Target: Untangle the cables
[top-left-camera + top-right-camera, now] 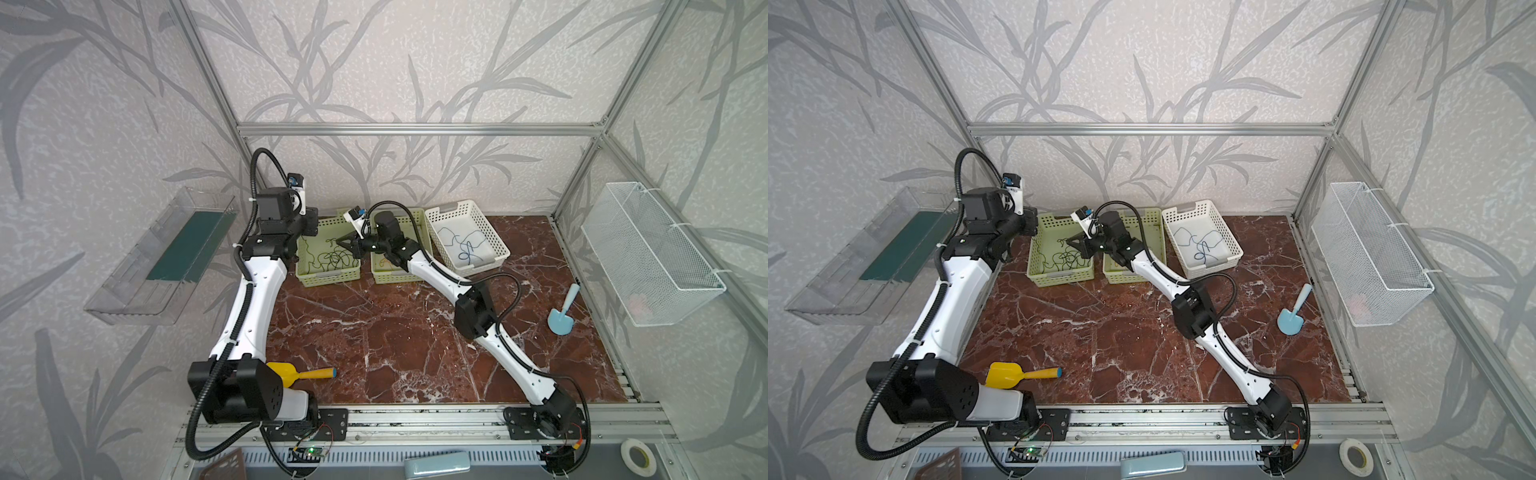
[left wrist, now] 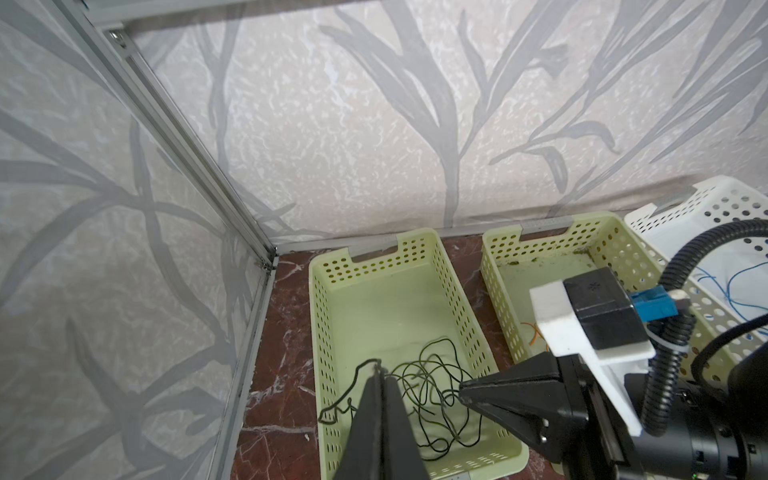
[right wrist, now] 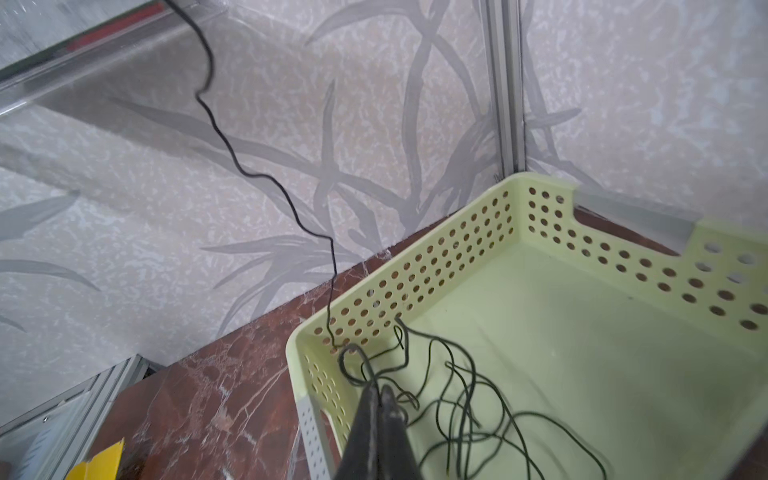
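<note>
Gripping the dark cables (image 2: 419,390) with both jaws, closed, above the left green basket (image 2: 328,316), close to its side rims. Holding one strand up near the left rim with the left jaws. Broad open desk (image 1: 374,332) in front.

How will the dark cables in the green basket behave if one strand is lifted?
Probably floppy: the dark cables lie in loose curls, and the raised strand is kinked. Likely very light, being so thin. Lifting may drag the whole tangle, since loops cross at the right gripper.
</note>
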Robot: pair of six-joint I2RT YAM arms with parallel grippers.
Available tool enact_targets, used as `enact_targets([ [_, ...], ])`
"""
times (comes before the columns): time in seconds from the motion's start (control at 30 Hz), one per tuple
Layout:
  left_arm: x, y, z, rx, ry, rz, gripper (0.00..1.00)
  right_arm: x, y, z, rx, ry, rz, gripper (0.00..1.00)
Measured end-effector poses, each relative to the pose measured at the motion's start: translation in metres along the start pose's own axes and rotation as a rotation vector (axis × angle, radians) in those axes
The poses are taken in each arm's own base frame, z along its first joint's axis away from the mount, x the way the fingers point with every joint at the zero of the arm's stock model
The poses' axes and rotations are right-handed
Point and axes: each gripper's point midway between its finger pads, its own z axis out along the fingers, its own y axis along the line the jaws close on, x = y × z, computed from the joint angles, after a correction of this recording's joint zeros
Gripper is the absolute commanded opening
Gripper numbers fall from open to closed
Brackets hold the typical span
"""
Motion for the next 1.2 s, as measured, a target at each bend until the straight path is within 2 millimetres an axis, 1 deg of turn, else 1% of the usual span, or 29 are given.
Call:
enact_targets([
  [0.1, 0.02, 0.003, 0.021, -0.005, 0.036, -0.025, 0.0, 0.027, -0.007, 0.01, 0.034, 0.034, 0.032, 0.0],
  [0.17, 0.032, 0.006, 0.034, -0.008, 0.059, -0.045, 0.0, 0.042, -0.012, 0.014, 0.051, 0.057, 0.045, 0.09],
  [0.2, 0.037, 0.007, 0.04, -0.01, 0.069, -0.057, 0.0, 0.047, -0.014, 0.015, 0.061, 0.068, 0.052, 0.19],
  [0.23, 0.042, 0.009, 0.045, -0.011, 0.079, -0.068, 0.0, 0.048, -0.015, 0.015, 0.066, 0.069, 0.049, 0.33],
  [0.27, 0.044, 0.011, 0.05, -0.013, 0.082, -0.078, 0.0, 0.047, -0.016, 0.014, 0.069, 0.067, 0.044, 0.44],
  [0.3, 0.047, 0.014, 0.055, -0.016, 0.085, -0.091, 0.0, 0.045, -0.016, 0.014, 0.071, 0.061, 0.037, 0.52],
  [0.33, 0.05, 0.015, 0.059, -0.017, 0.09, -0.1, 0.0, 0.043, -0.017, 0.013, 0.071, 0.059, 0.029, 0.57],
  [0.47, 0.062, 0.02, 0.075, -0.005, 0.114, -0.145, 0.0, 0.04, -0.018, 0.01, 0.085, 0.064, 0.015, 0.71],
  [0.53, 0.067, 0.021, 0.086, 0.007, 0.132, -0.168, 0.0, 0.039, -0.018, 0.007, 0.093, 0.08, 0.012, 0.81],
  [0.57, 0.068, 0.021, 0.091, 0.014, 0.138, -0.174, 0.0, 0.038, -0.017, 0.004, 0.095, 0.087, 0.016, 0.83],
  [0.6, 0.068, 0.022, 0.098, 0.02, 0.143, -0.183, 0.01, 0.036, -0.015, 0.001, 0.098, 0.095, 0.018, 0.9],
  [0.63, 0.07, 0.022, 0.105, 0.026, 0.152, -0.192, 0.09, 0.033, -0.012, -0.002, 0.1, 0.103, 0.021, 0.96],
  [0.67, 0.07, 0.022, 0.11, 0.029, 0.157, -0.195, 0.2, 0.029, -0.01, -0.006, 0.102, 0.107, 0.022, 0.98],
  [0.73, 0.069, 0.024, 0.123, 0.033, 0.172, -0.213, 0.5, 0.018, -0.001, -0.019, 0.109, 0.113, 0.014, 0.99],
  [0.77, 0.069, 0.023, 0.128, 0.043, 0.175, -0.219, 0.59, 0.011, 0.004, -0.025, 0.111, 0.113, 0.009, 0.99],
  [0.8, 0.068, 0.022, 0.132, 0.054, 0.175, -0.228, 0.66, 0.004, 0.01, -0.034, 0.12, 0.111, -0.001, 0.99],
  [0.87, 0.07, 0.018, 0.134, 0.076, 0.179, -0.244, 0.99, -0.012, 0.023, -0.054, 0.141, 0.098, -0.03, 0.99],
  [0.97, 0.07, 0.01, 0.131, 0.107, 0.165, -0.268, 0.99, -0.031, 0.041, -0.093, 0.188, 0.066, -0.072, 0.99],
  [1.0, 0.07, 0.005, 0.127, 0.121, 0.153, -0.267, 0.99, -0.036, 0.046, -0.109, 0.206, 0.051, -0.082, 0.99],
  [1.07, 0.077, -0.004, 0.114, 0.134, 0.137, -0.261, 0.99, -0.037, 0.046, -0.142, 0.262, 0.039, -0.09, 0.99],
  [1.13, 0.091, -0.017, 0.094, 0.142, 0.112, -0.244, 0.99, -0.031, 0.036, -0.188, 0.36, 0.03, -0.09, 0.99],
  [1.17, 0.099, -0.024, 0.083, 0.139, 0.097, -0.234, 0.99, -0.024, 0.027, -0.211, 0.418, 0.037, -0.079, 0.99],
  [1.2, 0.109, -0.028, 0.073, 0.122, 0.078, -0.223, 0.99, -0.014, 0.015, -0.239, 0.5, 0.045, -0.066, 0.99],
])
